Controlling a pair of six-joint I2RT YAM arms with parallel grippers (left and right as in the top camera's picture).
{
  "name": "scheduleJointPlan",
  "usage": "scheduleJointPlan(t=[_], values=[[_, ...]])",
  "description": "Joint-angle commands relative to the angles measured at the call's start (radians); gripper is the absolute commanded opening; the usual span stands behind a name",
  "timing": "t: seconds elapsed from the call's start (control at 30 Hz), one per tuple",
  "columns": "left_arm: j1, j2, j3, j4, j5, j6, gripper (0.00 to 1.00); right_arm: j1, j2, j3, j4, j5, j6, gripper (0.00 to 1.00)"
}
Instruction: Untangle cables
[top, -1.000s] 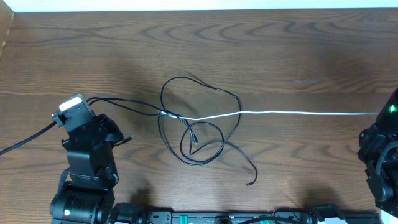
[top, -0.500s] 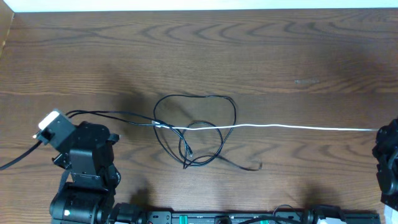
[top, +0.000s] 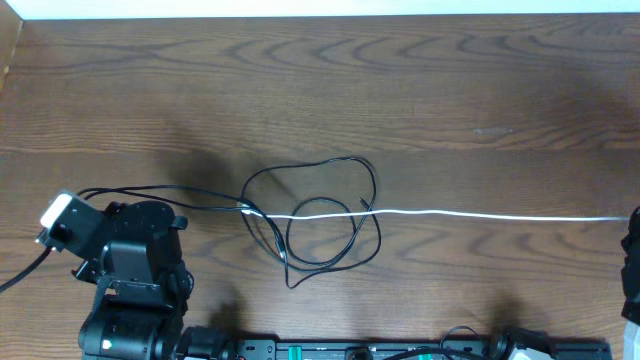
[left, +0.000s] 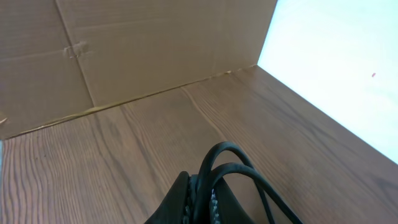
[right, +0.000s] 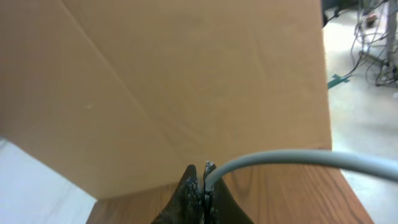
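- While the two arms sit far out to either side, the wood-grain tabletop (top: 450, 90) fills the overhead view, with the cables lying across its middle.
- Cardboard wall (left: 124, 50) stands at the tabletop's edge, filling the background of both wrist views.
- Left arm (top: 135, 280) is a bulky black mass at the near left corner; only a sliver of the right arm shows at the right edge.
- White cable (top: 480, 212) is the long one: its axis runs straight left to right, from the tangle out to the right edge, drawn into a nearly level line.
- Black cable (top: 378, 225) lies in roughly round loops at mid-tabletop, crossing the white line more than once, with two strands leading off leftward to the left arm.
- Left hand (left: 198, 202) is clenched, fingers pinched together on a doubled bend of black cable that arches up and away to the right in its wrist view.
- Right hand (right: 200, 186) is clamped too, fingertips tight together on the end of the white cable, which curves out rightward from the pinch.
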Motion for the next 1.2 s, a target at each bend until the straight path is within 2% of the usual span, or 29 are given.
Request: scheduleJointPlan(t=[0.0, 0.2, 0.3, 0.4, 0.47, 0.57, 0.73, 0.83, 1.03, 1.17], values=[[0.009, -0.007, 0.004, 0.000, 0.001, -0.026, 0.08, -0.018, 0.023, 0.010, 0.000, -0.247, 0.021, 0.02], [0.009, 0.003, 0.004, 0.066, 0.351, 0.005, 0.08, -0.018, 0.092, 0.010, 0.018, -0.935, 0.021, 0.01], [0.009, 0.017, 0.004, 0.166, 0.642, 0.093, 0.08, -0.006, 0.147, 0.010, 0.066, -1.284, 0.021, 0.01], [0.009, 0.045, 0.004, 0.336, 1.032, 0.201, 0.08, 0.027, 0.225, 0.010, 0.169, -1.654, -0.004, 0.01], [0.009, 0.065, 0.004, 0.421, 1.191, 0.251, 0.08, 0.050, 0.262, 0.010, 0.229, -1.806, -0.025, 0.01], [0.009, 0.092, 0.004, 0.484, 1.282, 0.260, 0.08, 0.071, 0.293, 0.010, 0.282, -1.924, -0.076, 0.01], [0.009, 0.147, 0.004, 0.453, 1.262, 0.338, 0.08, 0.078, 0.301, 0.010, 0.263, -1.943, -0.266, 0.02], [0.009, 0.190, 0.004, 0.386, 1.125, 0.360, 0.08, 0.077, 0.301, 0.010, 0.218, -1.851, -0.279, 0.01], [0.009, 0.270, 0.004, 0.277, 0.916, 0.359, 0.08, 0.072, 0.290, 0.010, 0.103, -1.468, -0.274, 0.01], [0.009, 0.308, 0.004, 0.250, 0.858, 0.360, 0.08, 0.043, 0.261, 0.010, 0.049, -1.071, -0.216, 0.02]])
